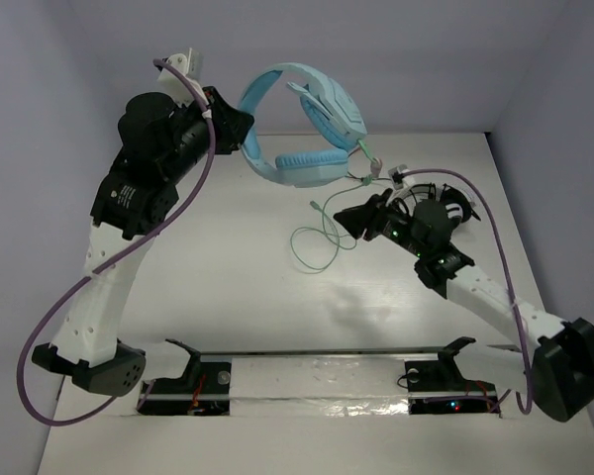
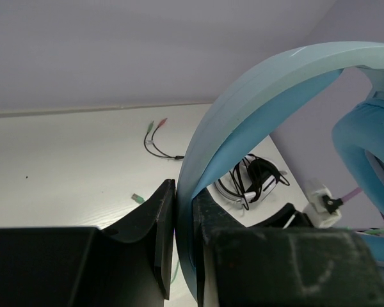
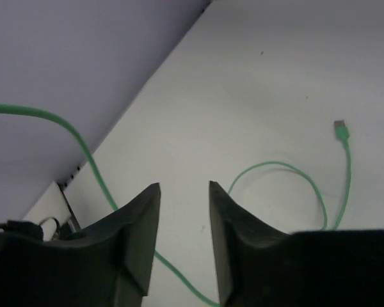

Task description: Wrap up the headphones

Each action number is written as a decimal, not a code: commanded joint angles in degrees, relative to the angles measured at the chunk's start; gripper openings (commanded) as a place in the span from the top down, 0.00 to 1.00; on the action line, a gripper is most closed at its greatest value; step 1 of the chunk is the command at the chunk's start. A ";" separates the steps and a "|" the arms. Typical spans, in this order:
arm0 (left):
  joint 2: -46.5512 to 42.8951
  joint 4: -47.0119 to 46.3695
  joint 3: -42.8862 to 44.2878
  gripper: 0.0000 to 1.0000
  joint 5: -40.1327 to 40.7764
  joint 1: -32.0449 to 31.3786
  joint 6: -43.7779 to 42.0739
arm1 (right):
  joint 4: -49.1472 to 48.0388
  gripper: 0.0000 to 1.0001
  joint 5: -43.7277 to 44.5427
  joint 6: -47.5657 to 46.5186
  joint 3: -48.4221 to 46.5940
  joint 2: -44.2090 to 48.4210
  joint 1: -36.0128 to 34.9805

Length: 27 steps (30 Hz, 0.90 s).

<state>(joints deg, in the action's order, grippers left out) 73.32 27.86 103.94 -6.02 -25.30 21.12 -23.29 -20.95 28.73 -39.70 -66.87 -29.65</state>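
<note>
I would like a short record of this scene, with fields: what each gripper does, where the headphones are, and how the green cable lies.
left gripper: shut on the headband
headphones: held up above the table
right gripper: open, over the cable, gripping nothing
green cable: hangs from the headphones and loops loose on the table
plug: lies free on the table
other: black-and-white headphones at the far right

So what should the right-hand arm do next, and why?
Probably ease down and close the right fingers on the green cable. They stand apart with the cable running loose just beneath the gap, while the left fingers clamp the headphones by the headband in the air, ready for winding.
</note>
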 commanded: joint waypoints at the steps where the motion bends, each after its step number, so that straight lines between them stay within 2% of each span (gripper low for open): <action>1: -0.72 -5.62 5.04 1.00 -0.75 0.16 1.82 | 0.69 0.54 7.06 0.19 0.85 5.60 -0.06; 3: 0.07 -5.27 6.53 1.00 -0.83 0.16 1.73 | 2.36 0.48 5.76 -1.04 2.08 9.90 -0.06; 4: 0.33 -4.92 7.15 1.00 -0.92 0.16 1.73 | 2.37 0.46 1.05 -1.39 2.69 11.22 -0.06; 5: 0.94 -4.48 7.76 1.00 -1.10 0.16 1.73 | 2.28 0.39 -1.61 -1.57 3.66 12.89 -0.06; 7: 1.30 -4.13 9.34 1.00 -1.36 0.16 1.73 | 2.99 0.33 -5.31 -1.84 4.19 13.52 -0.06; 8: 1.74 -3.87 9.87 1.00 -1.36 0.16 1.73 | 2.90 0.27 -8.20 -2.10 4.54 13.70 -0.06; 11: 2.44 -3.08 12.07 1.00 -1.71 0.16 1.81 | 3.69 0.20 -9.55 -3.68 5.07 13.79 -0.59; 14: 2.79 -2.37 13.30 1.00 -2.59 0.16 2.08 | 6.76 0.19 -5.53 -6.14 3.15 11.68 -0.59; 17: 2.88 -2.11 13.74 1.00 -2.86 0.16 2.34 | 7.82 0.19 -6.20 -7.90 1.21 8.17 -0.59; 21: 3.50 -1.14 16.19 1.00 -2.68 0.16 2.34 | 6.50 0.22 -8.31 -8.51 0.33 3.95 -0.59; 23: 4.02 -0.52 16.91 1.00 -2.85 0.16 2.34 | 5.19 0.26 -7.89 -7.91 0.68 2.11 -0.59; 27: 4.11 -0.78 16.82 1.00 -2.94 0.16 3.13 | -1.21 0.30 -6.13 -6.32 1.99 -1.59 -0.59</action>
<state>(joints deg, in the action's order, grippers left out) 78.48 32.49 117.91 -7.77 -25.28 20.95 -17.74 -27.55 22.28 -36.71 -66.87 -29.74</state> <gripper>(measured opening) 0.091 0.704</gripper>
